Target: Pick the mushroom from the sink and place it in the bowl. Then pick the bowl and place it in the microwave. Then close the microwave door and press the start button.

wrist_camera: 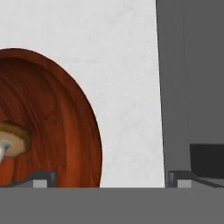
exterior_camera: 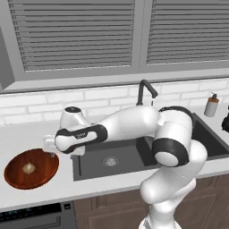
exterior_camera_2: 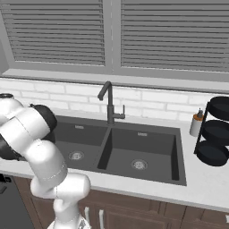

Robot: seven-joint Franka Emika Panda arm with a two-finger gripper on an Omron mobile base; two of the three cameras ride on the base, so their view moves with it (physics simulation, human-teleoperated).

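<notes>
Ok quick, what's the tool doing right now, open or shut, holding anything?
Tool: open and empty, above the counter beside the bowl; the mushroom lies in the bowl, not held.

Mushroom (wrist_camera: pixel 13 141) cut by the hand view's left edge, stem side lost; a tiny pale lump (exterior_camera: pixel 29 167) inside the bowl (exterior_camera: pixel 18 176) in the left base view, cap and stem too small to tell. Bowl (wrist_camera: pixel 65 122) itself cropped left, past the mushroom. Gripper fingertips (wrist_camera: pixel 109 179) barely clearing the bottom edge beside the bowl.
</notes>
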